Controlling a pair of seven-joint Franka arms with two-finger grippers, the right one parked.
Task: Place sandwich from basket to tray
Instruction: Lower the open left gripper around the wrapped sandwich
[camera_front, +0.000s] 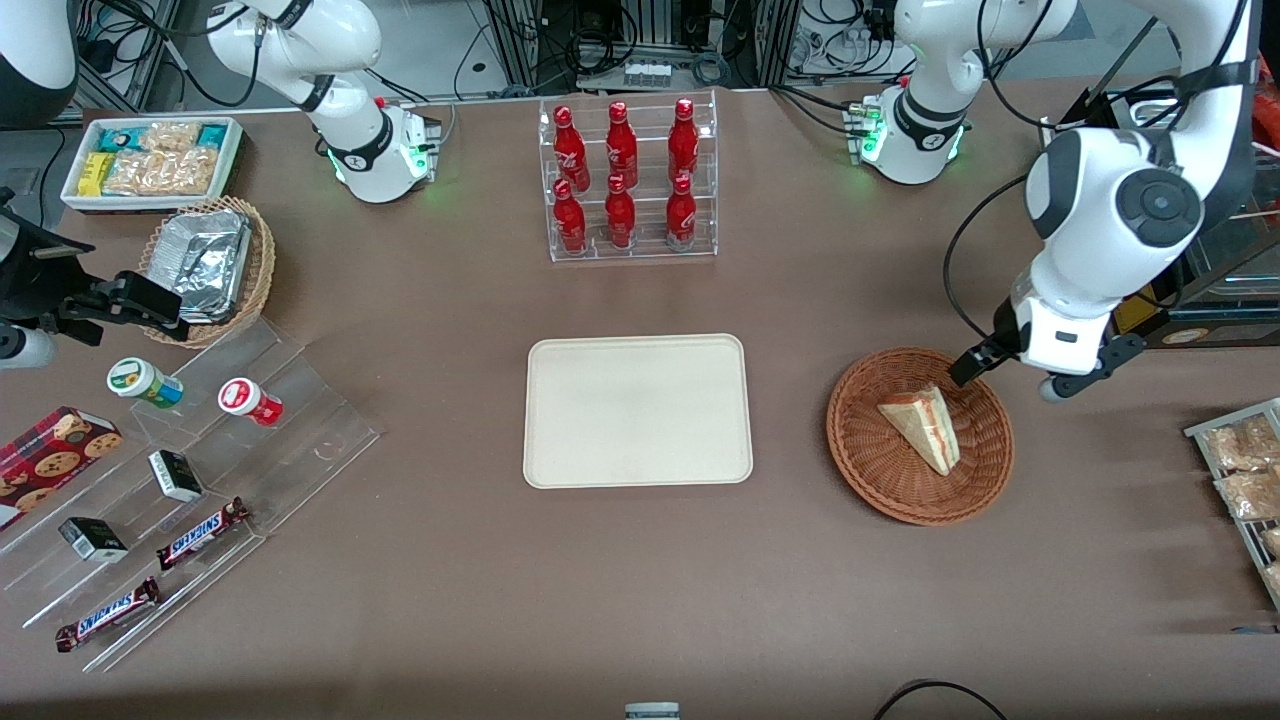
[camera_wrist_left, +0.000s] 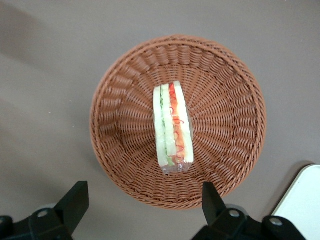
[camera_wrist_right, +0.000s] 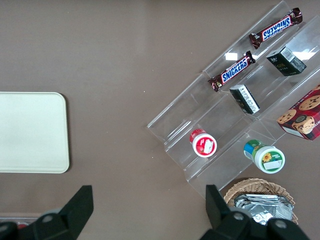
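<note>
**Sandwich transfer: pick not yet made**

- Sandwich (camera_front: 924, 426): lying in the basket (camera_front: 862, 455), untouched.
- Tray (camera_front: 638, 411): sitting bare at the basket's 9 o'clock in the front view, apart from it.
- Gripper (camera_wrist_left: 142, 202): hovering over the basket's rim, fingers spread wide, holding nothing.
- Remaining, by my reading: descending, gripping, carrying, releasing.

The basket (camera_front: 920, 436) is reddish-brown woven wicker, and the sandwich (camera_front: 925, 428) in it is white bread with red-orange and green layers along its edge. The tray (camera_front: 637, 410) is plain cream on the brown table (camera_front: 640, 600). Above the basket, the gripper (camera_wrist_left: 142, 202) has black fingers, spread wide.
</note>
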